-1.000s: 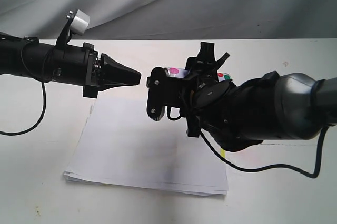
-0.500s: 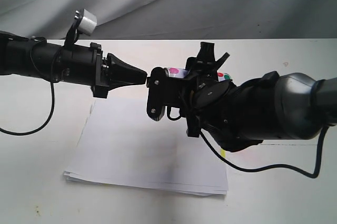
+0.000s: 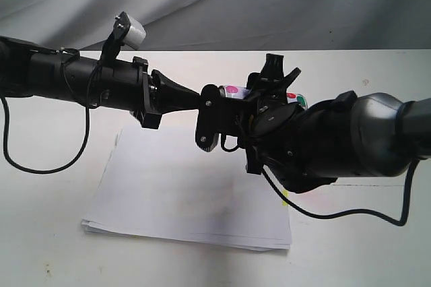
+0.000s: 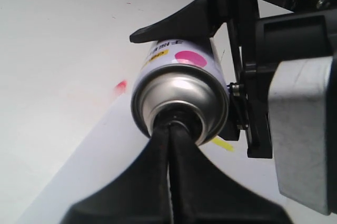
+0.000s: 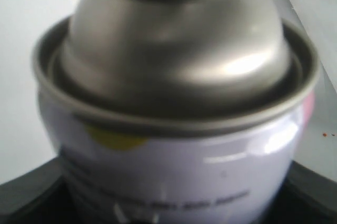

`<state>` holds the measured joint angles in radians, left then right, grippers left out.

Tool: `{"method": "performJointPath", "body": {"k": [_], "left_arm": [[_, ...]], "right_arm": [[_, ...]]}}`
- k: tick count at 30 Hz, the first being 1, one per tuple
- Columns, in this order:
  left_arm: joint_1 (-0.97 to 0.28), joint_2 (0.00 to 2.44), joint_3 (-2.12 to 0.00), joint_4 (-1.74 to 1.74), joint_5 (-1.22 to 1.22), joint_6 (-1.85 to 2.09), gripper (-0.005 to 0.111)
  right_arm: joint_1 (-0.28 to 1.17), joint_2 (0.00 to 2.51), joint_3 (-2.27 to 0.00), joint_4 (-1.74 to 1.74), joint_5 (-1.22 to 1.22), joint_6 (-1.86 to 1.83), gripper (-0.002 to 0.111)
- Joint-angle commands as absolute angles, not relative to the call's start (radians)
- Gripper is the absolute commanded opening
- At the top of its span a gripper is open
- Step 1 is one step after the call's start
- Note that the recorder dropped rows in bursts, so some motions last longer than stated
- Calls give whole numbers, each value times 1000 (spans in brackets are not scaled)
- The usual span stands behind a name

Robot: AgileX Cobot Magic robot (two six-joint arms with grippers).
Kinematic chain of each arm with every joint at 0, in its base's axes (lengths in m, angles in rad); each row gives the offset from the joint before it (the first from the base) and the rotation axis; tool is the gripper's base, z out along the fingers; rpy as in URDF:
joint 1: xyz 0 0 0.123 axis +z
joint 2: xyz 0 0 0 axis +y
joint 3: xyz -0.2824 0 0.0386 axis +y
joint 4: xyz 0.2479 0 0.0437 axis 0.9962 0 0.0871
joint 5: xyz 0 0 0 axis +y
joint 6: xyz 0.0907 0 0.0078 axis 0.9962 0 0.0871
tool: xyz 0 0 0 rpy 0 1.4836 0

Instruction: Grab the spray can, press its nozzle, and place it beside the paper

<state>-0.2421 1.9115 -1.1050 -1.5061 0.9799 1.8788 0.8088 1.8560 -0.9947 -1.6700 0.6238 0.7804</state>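
The spray can (image 3: 232, 90) hangs level above the paper (image 3: 182, 193), with my right gripper (image 3: 234, 102) holding its labelled body. In the right wrist view the can (image 5: 174, 150) fills the frame, held between dark fingers (image 5: 31, 197). My left gripper (image 3: 196, 100) is shut, and its joined tips (image 4: 171, 125) rest against the black nozzle (image 4: 188, 118) inside the can's silver dome (image 4: 179, 90). The tips hide most of the nozzle. A yellow tab (image 4: 224, 144) marks the paper's edge below the can.
The white table (image 3: 54, 186) runs all round the paper. A grey cloth backdrop (image 3: 202, 4) hangs behind. Black cables (image 3: 337, 214) trail from both arms over the table. The right arm's bulky wrist (image 3: 337, 139) hovers over the paper's right edge.
My left arm has moved right until its shut tips met the can's nozzle end. The right gripper and can shifted slightly right.
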Motion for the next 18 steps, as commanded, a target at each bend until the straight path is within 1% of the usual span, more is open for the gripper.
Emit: {"method": "performJointPath", "body": {"k": [1,18], "left_arm": [[-260,1914,-1110,-1517,993,1877,0],[-260,1935,-1110,-1533,1012,1863,0]], "right_arm": [[818,1842,-1002,-1720,604,783,0],[818,1842,-1002,-1720,604,783,0]]}}
